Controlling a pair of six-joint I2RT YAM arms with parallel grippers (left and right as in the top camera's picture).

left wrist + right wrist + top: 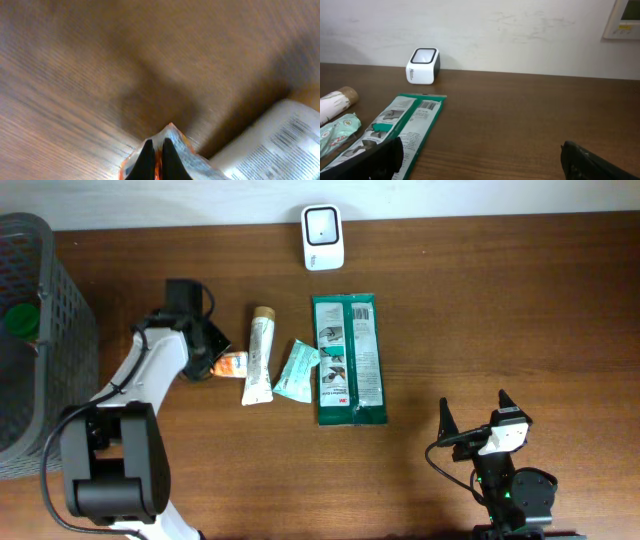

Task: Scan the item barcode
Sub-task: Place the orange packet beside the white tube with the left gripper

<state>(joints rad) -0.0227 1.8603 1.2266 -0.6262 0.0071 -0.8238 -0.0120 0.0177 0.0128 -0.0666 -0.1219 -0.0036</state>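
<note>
Room: a pale plain wall behind the desk, with one white wall panel (622, 20) at the upper right of the right wrist view.
Desk: one dark brown wooden desk (500, 310), which carries everything below.
Basket: one grey mesh plastic basket (60, 300) at the desk's left edge. One round green item (20, 320) lies inside, too little of it showing to name.
Arms: two. The white and black left arm (150, 370) reaches in from the left. The black right arm (510, 490) sits at the near right.
Goods: four, in a row mid-desk.
Green pack: one long flat green plastic pack (346, 360), barcode side up, at the right end of the row.
Tube: one white tube with a tan cap (260, 355), left of the pack.
Scanner: one white box-shaped barcode scanner (323, 237) by the far edge, apart from the goods.
Sachet: one small teal sachet (297, 370) between the tube and the pack.
Packet: one small orange and white plastic packet (232, 364), just left of the tube.
Left pincer (155, 150): closed on the packet's end.
Right pincer (485, 415): spread wide, holding nothing, well apart from the goods.
</note>
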